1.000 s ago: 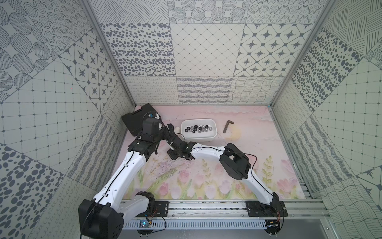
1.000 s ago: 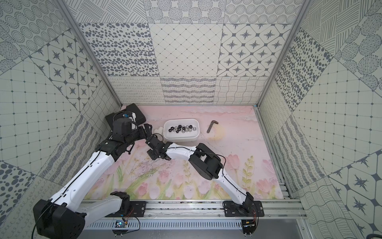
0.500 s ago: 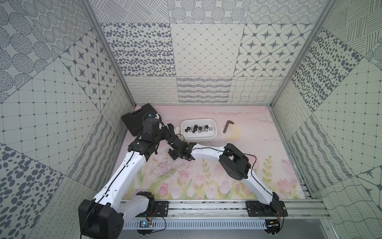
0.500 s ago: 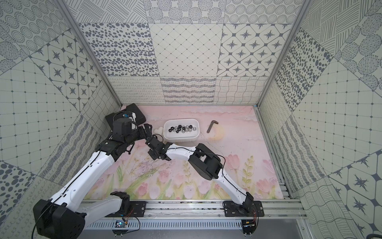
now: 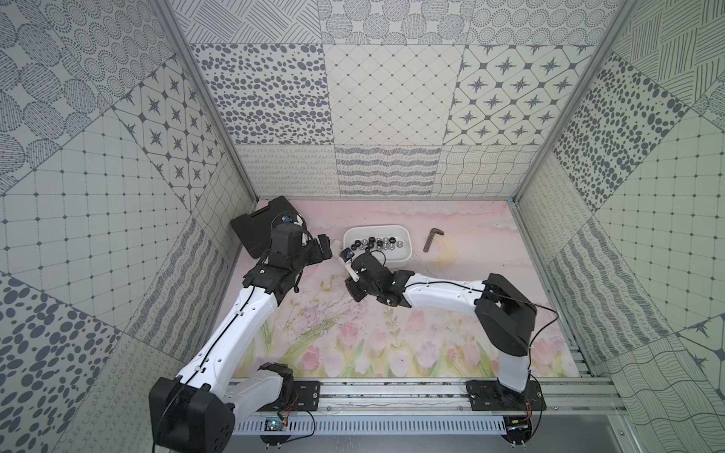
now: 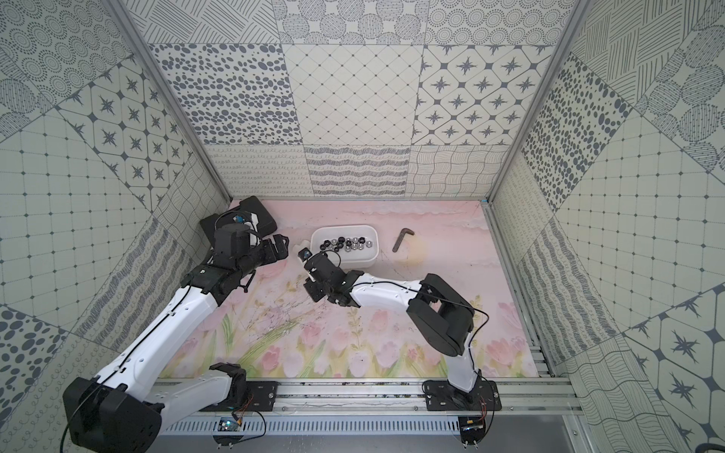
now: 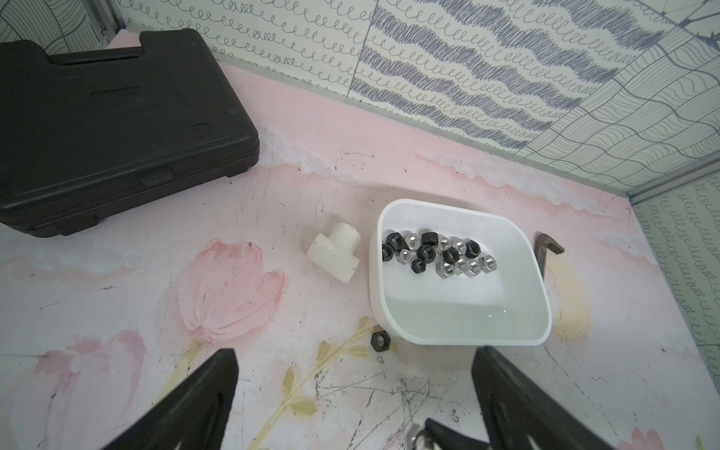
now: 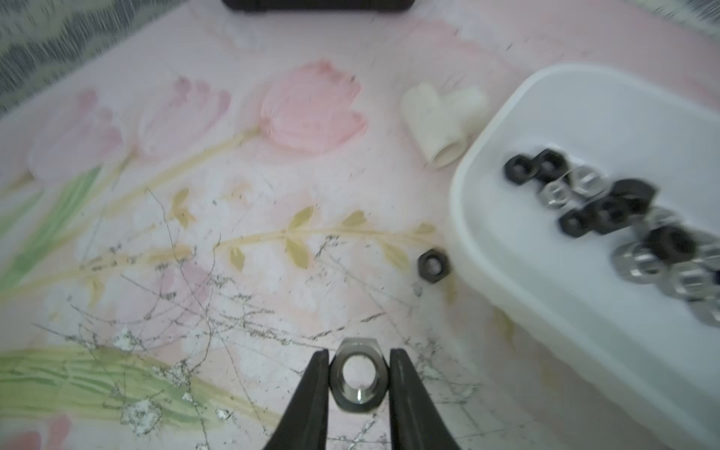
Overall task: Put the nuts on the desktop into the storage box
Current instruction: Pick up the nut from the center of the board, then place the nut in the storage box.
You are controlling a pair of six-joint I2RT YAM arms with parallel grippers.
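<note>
Fingers of our right gripper are clamped on a silver nut near the storage box, while our left gripper hovers with its fingers wide apart. On the desktop we see the black case in the far left corner, the box holding a cluster of nuts, the white T-fitting just beside it, and one loose black nut by the box's wall.

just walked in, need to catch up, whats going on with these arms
The right gripper is shut on a shiny silver hexagonal metal nut over the pink tulip-printed desktop. The shallow white rectangular storage box nearby holds a cluster of black and silver nuts. One matte black nut lies outside, beside it. The left gripper is open and empty.
</note>
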